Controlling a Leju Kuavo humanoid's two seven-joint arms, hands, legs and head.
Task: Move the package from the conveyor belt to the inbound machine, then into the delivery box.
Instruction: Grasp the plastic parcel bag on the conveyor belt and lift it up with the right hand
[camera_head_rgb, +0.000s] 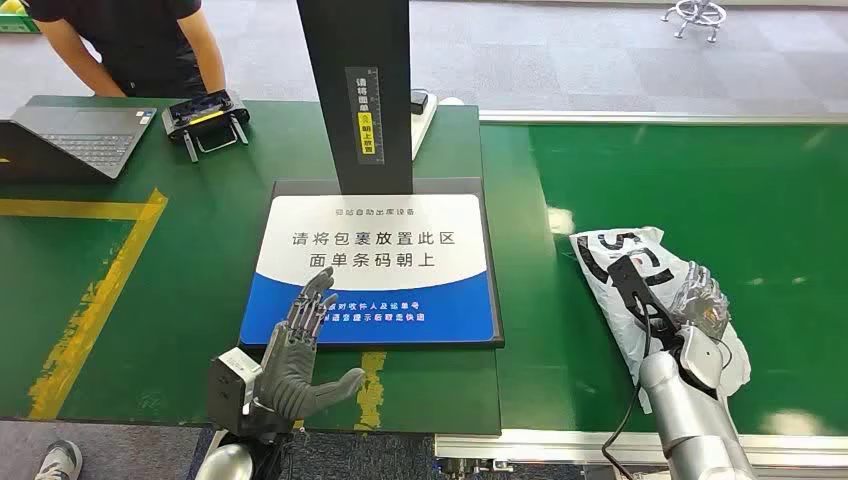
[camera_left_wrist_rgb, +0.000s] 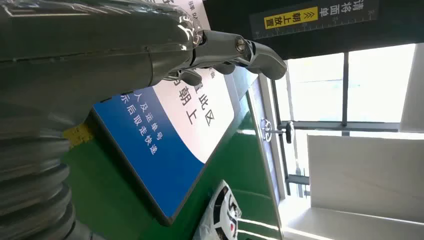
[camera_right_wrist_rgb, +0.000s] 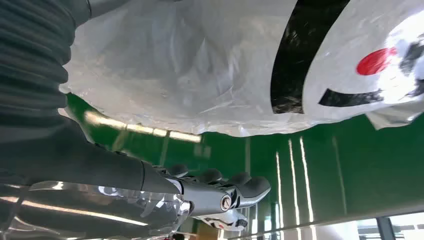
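Package (camera_head_rgb: 640, 295), a soft, light, slippery poly bag on the belt (camera_head_rgb: 700, 180), wants a bunched-film grip; right hand (camera_head_rgb: 700, 300) rests on it, grasp unclear, left hand (camera_head_rgb: 300, 350) open.

Silver arms, grey ribbed wrist covers, dark fingers (camera_head_rgb: 305, 310).

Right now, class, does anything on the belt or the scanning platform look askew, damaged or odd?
Only the package: it lies crumpled and askew on the green conveyor belt, under the right hand. The platform sits square and bare.
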